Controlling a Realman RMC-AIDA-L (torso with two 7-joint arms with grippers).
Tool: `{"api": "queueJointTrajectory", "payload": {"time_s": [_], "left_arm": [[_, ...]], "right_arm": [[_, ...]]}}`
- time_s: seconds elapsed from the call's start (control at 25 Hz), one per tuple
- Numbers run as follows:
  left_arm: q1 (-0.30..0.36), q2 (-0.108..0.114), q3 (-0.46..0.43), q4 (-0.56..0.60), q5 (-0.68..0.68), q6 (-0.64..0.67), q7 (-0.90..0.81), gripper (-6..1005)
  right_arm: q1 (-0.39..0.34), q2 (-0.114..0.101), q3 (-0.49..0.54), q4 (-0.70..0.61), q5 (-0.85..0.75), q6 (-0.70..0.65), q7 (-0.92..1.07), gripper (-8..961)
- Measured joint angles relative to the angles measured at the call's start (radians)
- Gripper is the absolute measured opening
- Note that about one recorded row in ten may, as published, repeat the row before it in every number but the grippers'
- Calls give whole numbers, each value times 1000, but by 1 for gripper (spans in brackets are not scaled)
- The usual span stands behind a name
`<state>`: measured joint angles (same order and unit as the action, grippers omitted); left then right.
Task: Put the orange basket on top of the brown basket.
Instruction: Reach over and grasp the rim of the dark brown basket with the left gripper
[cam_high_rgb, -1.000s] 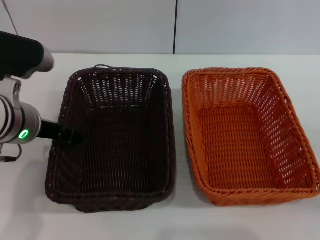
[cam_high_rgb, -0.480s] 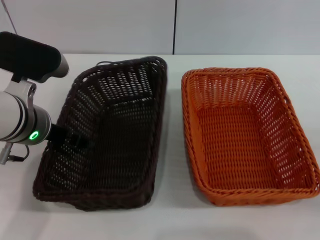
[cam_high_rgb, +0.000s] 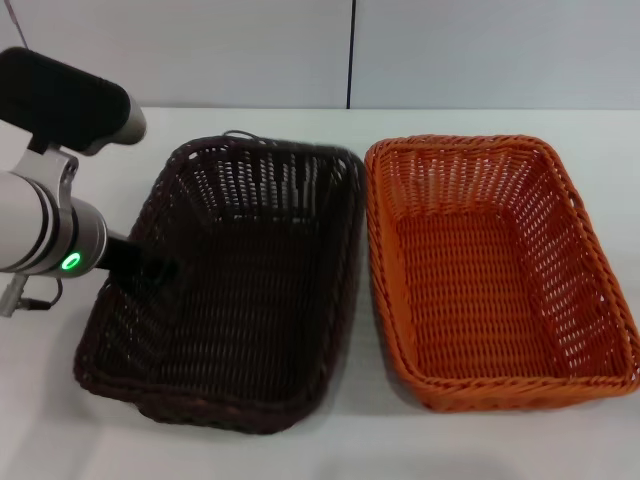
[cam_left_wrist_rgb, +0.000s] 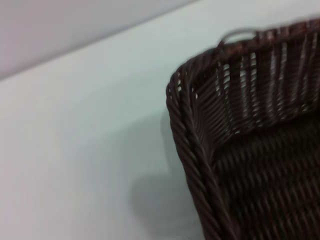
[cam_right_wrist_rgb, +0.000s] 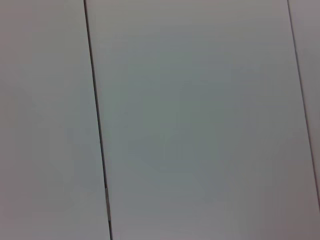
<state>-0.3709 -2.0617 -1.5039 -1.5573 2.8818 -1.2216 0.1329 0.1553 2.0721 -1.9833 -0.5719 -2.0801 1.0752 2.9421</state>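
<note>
Left gripper (cam_high_rgb: 150, 272) clamps the left wall of the brown basket (cam_high_rgb: 230, 290), which sits skewed just left of the orange basket (cam_high_rgb: 495, 270). I judge I'm positioning the base; next, 1 release, then lifting the orange basket onto it.

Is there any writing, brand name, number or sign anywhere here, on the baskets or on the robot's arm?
None can be read.
Brown basket: plain weave, no label.
Orange basket: plain weave, no label.
Left arm: only a green glowing ring light, no letters or numbers.
Table and wall: bare of any writing.
</note>
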Motion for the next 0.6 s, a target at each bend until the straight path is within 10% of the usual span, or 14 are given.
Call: {"api": "queueJointTrajectory", "payload": {"time_s": [0.6], "left_arm": [[6, 3, -83, -77, -63, -53, 254, 280]], "right_arm": [[6, -1, 3, 1, -1, 0, 0, 728]]}}
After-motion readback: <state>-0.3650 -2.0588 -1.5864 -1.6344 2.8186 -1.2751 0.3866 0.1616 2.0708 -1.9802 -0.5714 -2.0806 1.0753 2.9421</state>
